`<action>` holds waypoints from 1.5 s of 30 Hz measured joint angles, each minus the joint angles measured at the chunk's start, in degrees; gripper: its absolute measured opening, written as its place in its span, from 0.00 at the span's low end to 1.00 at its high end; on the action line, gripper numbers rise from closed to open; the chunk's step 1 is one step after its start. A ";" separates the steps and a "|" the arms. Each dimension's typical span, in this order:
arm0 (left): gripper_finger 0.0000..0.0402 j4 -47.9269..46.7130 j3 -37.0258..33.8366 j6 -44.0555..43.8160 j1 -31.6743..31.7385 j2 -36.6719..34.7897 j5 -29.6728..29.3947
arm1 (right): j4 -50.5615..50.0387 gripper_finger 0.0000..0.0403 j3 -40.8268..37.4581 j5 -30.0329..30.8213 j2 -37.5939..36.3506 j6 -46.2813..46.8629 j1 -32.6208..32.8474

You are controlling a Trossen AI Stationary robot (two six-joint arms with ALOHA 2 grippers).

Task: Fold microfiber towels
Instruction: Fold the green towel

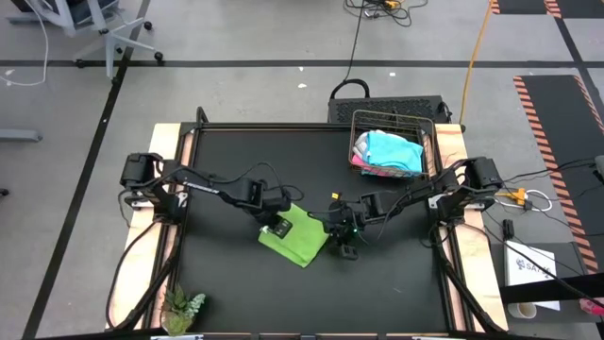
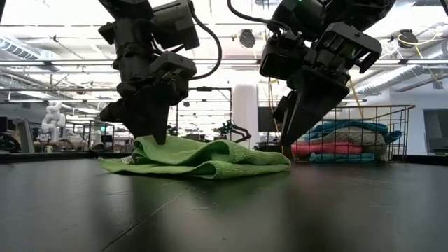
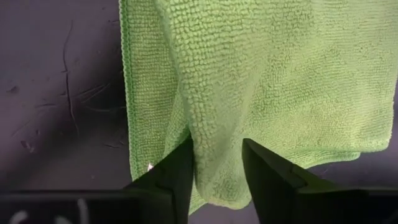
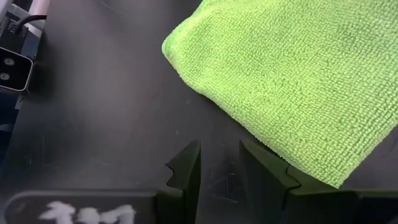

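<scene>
The lime green microfiber towel [image 1: 300, 235] lies folded over at worktop centre. The left claw [image 3: 216, 168], jaws parted, straddles its edge ridge. The right claw [image 4: 221, 163] stands empty, part-open, just beside. Remaining towels [image 1: 389, 153] wait unfolded in the wire basket [image 1: 431, 156] at two o'clock.

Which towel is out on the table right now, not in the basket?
The lime green towel, lying folded over on the black table between both grippers. The blue and pink ones sit piled in the wire basket.

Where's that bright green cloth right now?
In the high view the lime green towel lies on the black table near its middle, between the left gripper and the right gripper, with the wire basket farther off.
</scene>
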 joint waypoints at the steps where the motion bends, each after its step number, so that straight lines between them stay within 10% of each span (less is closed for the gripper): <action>1: 0.36 -0.24 0.00 -0.02 0.00 0.00 0.03 | 0.04 0.25 0.00 0.04 0.00 0.00 0.00; 10: 0.40 -8.18 -0.05 -2.27 -2.44 -2.32 0.75 | 4.34 0.25 0.00 1.73 0.00 -1.58 -0.62; 28: 0.40 -1.10 -0.08 -7.52 -3.15 -10.32 -16.57 | 6.63 0.00 0.35 1.16 9.78 -2.06 -1.02; 36: 0.40 4.72 -0.01 -8.72 -3.82 -10.14 -17.36 | -12.71 0.00 0.06 1.46 2.61 -11.14 -3.41; 45: 0.40 22.13 -0.01 -4.12 -3.90 -6.22 -20.39 | -11.80 0.00 -0.02 1.98 -6.83 -10.06 -4.32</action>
